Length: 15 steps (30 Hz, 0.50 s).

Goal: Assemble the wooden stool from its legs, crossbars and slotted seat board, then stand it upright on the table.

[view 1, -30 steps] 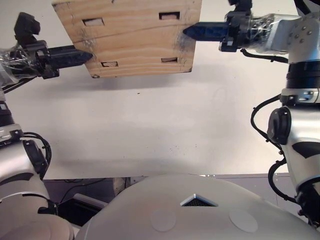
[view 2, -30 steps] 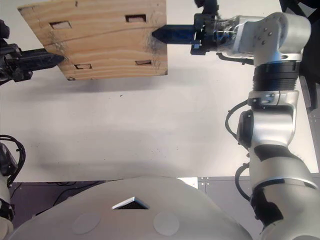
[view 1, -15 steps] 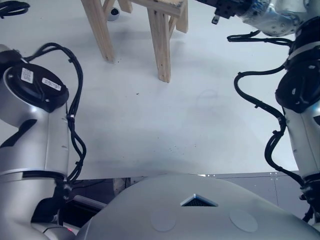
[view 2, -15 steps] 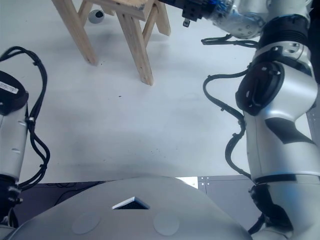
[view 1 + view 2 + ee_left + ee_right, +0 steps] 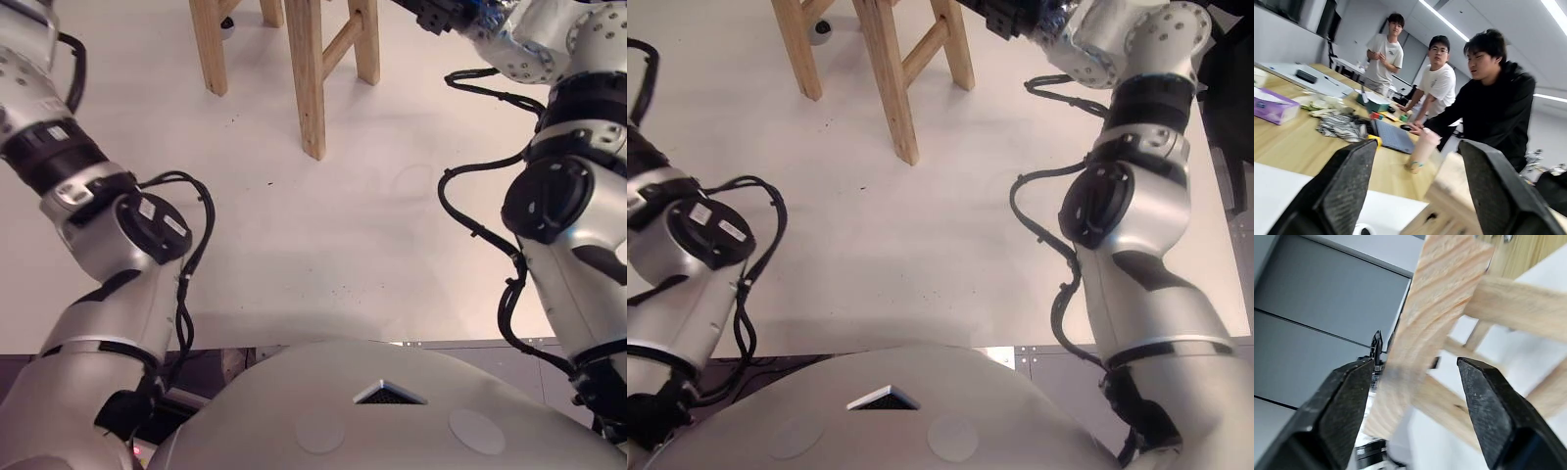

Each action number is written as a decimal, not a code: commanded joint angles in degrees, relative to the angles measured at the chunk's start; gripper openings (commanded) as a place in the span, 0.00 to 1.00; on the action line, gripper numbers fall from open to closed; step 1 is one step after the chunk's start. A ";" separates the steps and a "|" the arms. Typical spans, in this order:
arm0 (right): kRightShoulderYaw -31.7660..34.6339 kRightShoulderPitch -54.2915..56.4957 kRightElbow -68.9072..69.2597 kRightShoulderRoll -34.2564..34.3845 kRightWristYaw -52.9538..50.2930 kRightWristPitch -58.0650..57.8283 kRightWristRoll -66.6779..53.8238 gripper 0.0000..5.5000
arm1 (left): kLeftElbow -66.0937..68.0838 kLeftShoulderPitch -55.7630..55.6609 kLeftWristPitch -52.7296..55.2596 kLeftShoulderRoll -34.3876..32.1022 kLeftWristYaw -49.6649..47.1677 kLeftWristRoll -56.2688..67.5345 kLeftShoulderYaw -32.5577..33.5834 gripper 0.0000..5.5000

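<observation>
Your pale wooden four-legged stool (image 5: 306,78) stands upright on the white table (image 5: 372,245), likely stiff, light and tippy, so with left gripper (image 5: 1418,147) and right gripper (image 5: 1415,364) both spread at its slotted seat board (image 5: 1435,308), pinch the board's edges evenly.

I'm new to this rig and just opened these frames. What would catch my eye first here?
The pale wooden stool stands upright on its legs at the far side of the white table, with crossbars joining the legs. On the robot's right of it, the right gripper has its jaws wide apart on either side of a broad wooden plank of the stool.
</observation>
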<state>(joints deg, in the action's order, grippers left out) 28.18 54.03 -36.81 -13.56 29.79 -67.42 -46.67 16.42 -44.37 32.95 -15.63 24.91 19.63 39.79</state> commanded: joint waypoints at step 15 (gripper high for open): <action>-16.80 -34.03 31.68 10.99 -31.34 61.81 37.92 0.01 | -9.51 32.87 -26.90 13.17 -13.18 -11.05 -19.00 0.07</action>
<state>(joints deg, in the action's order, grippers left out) 9.86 17.58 -2.57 -2.12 -0.35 -6.26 -8.38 7.58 -14.85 7.85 -4.98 14.43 9.00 21.73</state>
